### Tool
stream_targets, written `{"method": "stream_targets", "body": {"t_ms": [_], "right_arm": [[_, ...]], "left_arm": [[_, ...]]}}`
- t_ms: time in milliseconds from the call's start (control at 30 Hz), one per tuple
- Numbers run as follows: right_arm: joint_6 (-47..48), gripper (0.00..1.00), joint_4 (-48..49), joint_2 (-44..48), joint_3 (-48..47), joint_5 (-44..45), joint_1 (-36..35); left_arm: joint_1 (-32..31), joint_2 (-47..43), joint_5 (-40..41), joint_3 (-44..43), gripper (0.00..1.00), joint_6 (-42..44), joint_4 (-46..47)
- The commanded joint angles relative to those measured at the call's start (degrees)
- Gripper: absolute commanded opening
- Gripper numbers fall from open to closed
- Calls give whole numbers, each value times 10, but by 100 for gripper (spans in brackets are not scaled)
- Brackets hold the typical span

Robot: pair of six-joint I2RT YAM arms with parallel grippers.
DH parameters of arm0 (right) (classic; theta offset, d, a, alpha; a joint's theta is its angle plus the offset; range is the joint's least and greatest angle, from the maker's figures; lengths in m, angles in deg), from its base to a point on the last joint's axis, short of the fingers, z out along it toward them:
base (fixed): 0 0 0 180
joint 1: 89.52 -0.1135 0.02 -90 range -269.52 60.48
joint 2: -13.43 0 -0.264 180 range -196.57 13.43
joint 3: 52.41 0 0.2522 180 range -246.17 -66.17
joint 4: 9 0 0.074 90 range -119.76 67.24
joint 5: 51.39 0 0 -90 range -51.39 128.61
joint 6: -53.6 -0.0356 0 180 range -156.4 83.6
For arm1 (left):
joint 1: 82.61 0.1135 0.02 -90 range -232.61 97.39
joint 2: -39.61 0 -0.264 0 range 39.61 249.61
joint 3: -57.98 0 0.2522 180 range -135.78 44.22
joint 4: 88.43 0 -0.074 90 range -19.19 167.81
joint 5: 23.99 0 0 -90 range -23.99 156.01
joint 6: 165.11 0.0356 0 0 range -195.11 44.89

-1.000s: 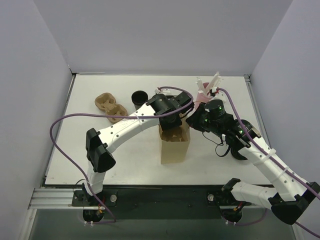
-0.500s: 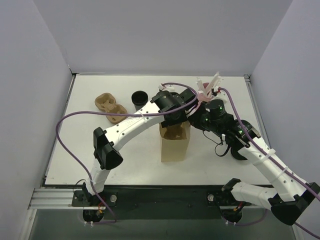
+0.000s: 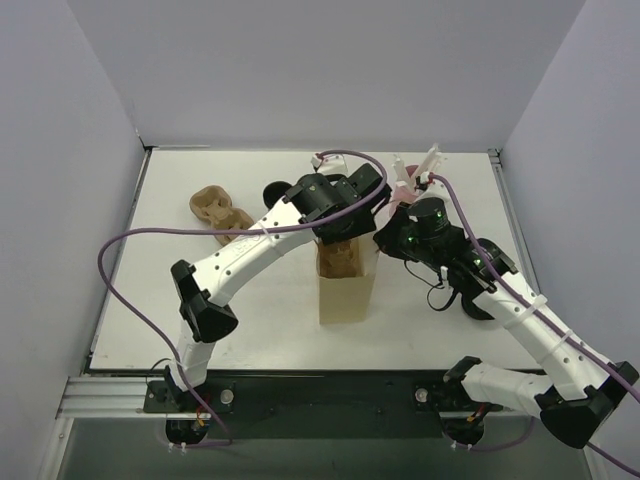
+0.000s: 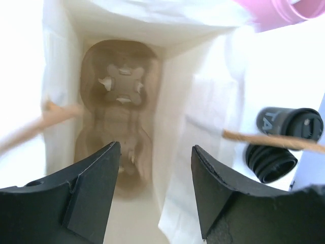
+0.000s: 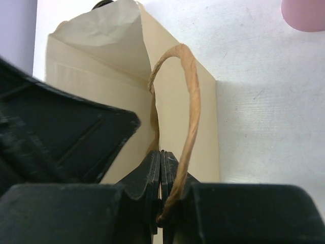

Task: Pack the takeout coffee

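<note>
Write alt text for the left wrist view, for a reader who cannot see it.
Looking straight down into an open paper bag, a brown moulded cup carrier lies flat on its bottom. The left gripper is open above the bag mouth, holding nothing. A twine handle sticks out at each side, and part of a pink object shows at top right.

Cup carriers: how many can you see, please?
2. One carrier lies on the table left of the paper bag; the other carrier sits inside it. More may be hidden.
</note>
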Motion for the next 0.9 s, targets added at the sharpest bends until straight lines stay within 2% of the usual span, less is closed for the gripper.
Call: {"method": "stream_targets", "body": {"t_ms": [0,200,400,600,767,800,867], "right_arm": [[52,0,-11,-14,7,-21,12],[90,0,-4,-24,-3,-53,38],[126,0,6,-38,-17,-99,55],[181,0,6,-67,-49,-141,64],[245,0,6,-96,-78,-205,71],[254,0,6,-102,-81,-226,71],[275,0,6,-110,-97,-246,72]], "left_arm": [[1,-50,-25,-37,67,53,-51],[4,-78,-68,-48,67,100,-7],[23,-106,-153,-47,67,127,64],[64,-155,-240,9,66,165,194],[115,-179,-238,11,66,205,176],[153,-182,-256,11,65,216,162],[185,-183,-260,12,64,237,146]]}}
